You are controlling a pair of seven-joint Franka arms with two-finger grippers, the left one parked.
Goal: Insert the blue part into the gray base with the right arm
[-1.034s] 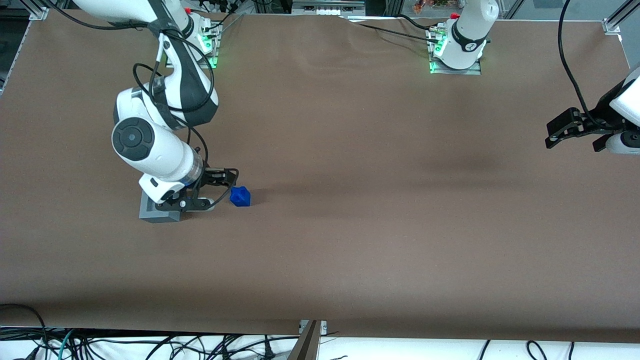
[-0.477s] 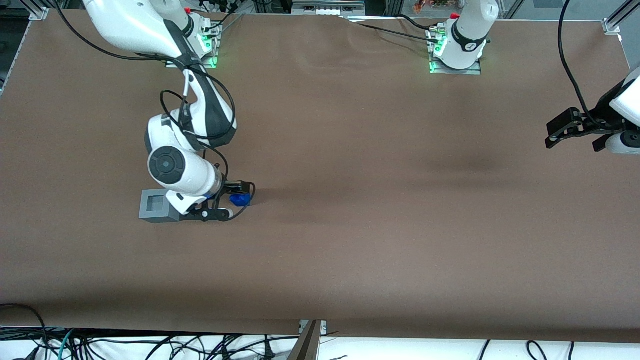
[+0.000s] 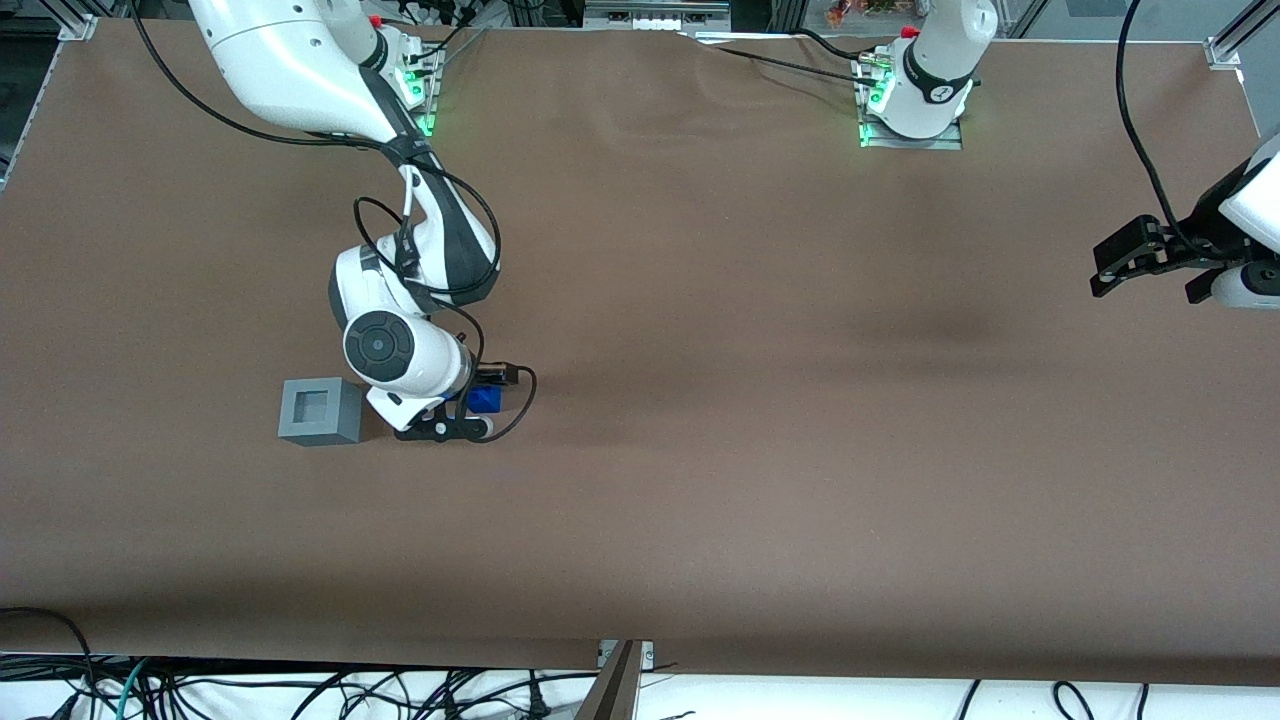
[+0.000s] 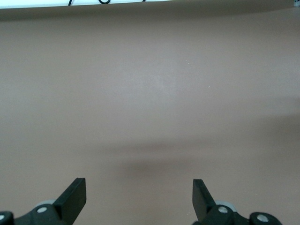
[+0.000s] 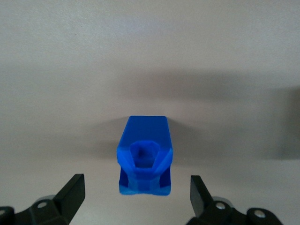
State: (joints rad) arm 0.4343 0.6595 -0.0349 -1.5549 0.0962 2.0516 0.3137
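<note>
The blue part [image 3: 487, 399] lies on the brown table beside the gray base [image 3: 320, 411], toward the parked arm's end from it. The gray base stands upright and its square recess shows empty. The right arm's gripper [image 3: 474, 402] hangs low over the blue part, with its wrist partly hiding it. In the right wrist view the blue part [image 5: 144, 157] sits between the two black fingertips [image 5: 74, 188], which stand wide apart and do not touch it. The gripper [image 5: 136, 191] is open and holds nothing.
The brown table cover [image 3: 750, 450] stretches wide toward the parked arm's end. Both arm bases [image 3: 910, 110] stand at the table edge farthest from the front camera. Cables [image 3: 300, 690] hang below the near edge. A black cable loops round the working wrist.
The right arm has swung from over the gray base toward the blue part, uncovering the base. The open gripper now hangs over the blue part. The blue part has not moved.
</note>
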